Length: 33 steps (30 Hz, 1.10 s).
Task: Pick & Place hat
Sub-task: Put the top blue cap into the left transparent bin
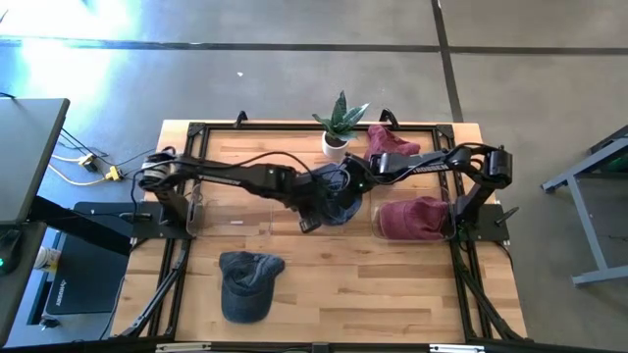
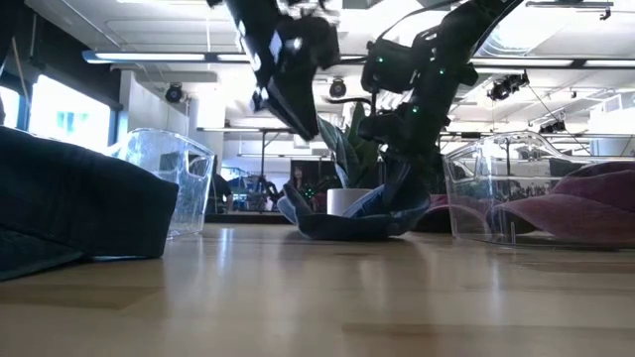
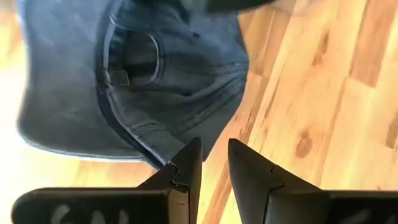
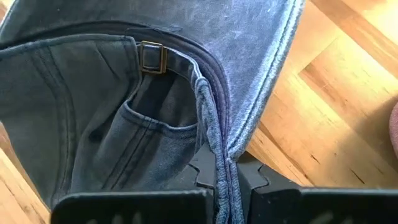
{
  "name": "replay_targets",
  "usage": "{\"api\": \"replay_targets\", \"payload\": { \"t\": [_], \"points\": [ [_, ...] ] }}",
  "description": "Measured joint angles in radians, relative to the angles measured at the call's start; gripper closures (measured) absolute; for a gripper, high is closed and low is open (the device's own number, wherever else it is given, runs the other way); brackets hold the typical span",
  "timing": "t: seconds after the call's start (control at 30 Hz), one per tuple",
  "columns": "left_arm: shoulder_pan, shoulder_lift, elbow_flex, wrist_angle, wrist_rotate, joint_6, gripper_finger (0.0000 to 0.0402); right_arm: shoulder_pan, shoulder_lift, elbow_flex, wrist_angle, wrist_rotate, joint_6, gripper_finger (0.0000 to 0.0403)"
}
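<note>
A blue denim hat [image 1: 339,201] sits at the table's middle, its inside and brass strap buckle [image 4: 151,57] showing in the right wrist view. My right gripper [image 4: 225,177] is shut on its edge. My left gripper [image 3: 214,155] hovers just to the hat's near-left [image 1: 307,224], raised above the table [image 2: 306,119]. Its fingers stand a narrow gap apart with only bare wood between them. In the left wrist view the hat [image 3: 155,81] lies just beyond those fingertips. A second blue hat [image 1: 250,284] lies flat near the table's near edge. My right gripper pinches the hat's rim edge [image 4: 216,146] between its two fingers, a short way along from the buckle. The fingers come from above, pointing down. Gathered seams run between them, so more than one layer. The hat hangs below the gripper, its lower part [image 2: 347,226] on the table.
A clear bin [image 1: 231,211] stands on the left, and another on the right holds a red hat [image 1: 412,218]. A further red hat [image 1: 392,147] lies at the far right beside a potted plant [image 1: 339,123]. Bare wood shows along the near side, right of the second blue hat.
</note>
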State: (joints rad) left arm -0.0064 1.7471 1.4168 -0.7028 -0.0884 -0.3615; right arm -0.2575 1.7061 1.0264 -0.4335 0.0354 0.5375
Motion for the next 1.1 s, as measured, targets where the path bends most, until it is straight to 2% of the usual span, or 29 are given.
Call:
{"api": "replay_targets", "payload": {
  "t": [0.13, 0.3, 0.4, 0.53, 0.63, 0.7, 0.77, 1.1],
  "points": [
    [-0.016, -0.021, -0.03, -0.002, -0.066, -0.038, 0.0331, -0.012, 0.0, 0.0, 0.009, -0.019, 0.005, 0.0387],
    [0.015, -0.023, -0.114, 0.088, -0.043, -0.173, 0.0331, -0.026, -0.018, 0.0, 0.02, -0.036, 0.016, 0.0396],
    [0.026, -0.023, -0.155, 0.203, -0.03, -0.243, 0.0331, -0.035, -0.045, 0.0, 0.029, -0.041, 0.035, 0.0392],
    [0.026, -0.023, -0.194, 0.278, -0.069, -0.296, 0.0331, -0.047, -0.09, 0.0, 0.04, -0.043, 0.042, 0.0389],
    [0.026, 0.002, -0.201, 0.296, -0.153, -0.31, 0.0331, -0.051, -0.112, 0.0, 0.046, -0.043, 0.041, 0.0396],
    [0.027, 0.016, -0.206, 0.269, -0.181, -0.315, 0.0331, -0.051, -0.119, 0.0, 0.05, -0.046, 0.041, 0.0396],
    [0.027, 0.043, -0.2, 0.317, -0.195, -0.314, 0.0331, -0.05, -0.119, 0.0, 0.05, -0.055, 0.049, 0.039],
    [0.055, 0.154, -0.201, 0.29, -0.149, -0.324, 0.0331, -0.042, -0.117, -0.002, 0.047, -0.104, 0.05, 0.0394]
  ]
}}
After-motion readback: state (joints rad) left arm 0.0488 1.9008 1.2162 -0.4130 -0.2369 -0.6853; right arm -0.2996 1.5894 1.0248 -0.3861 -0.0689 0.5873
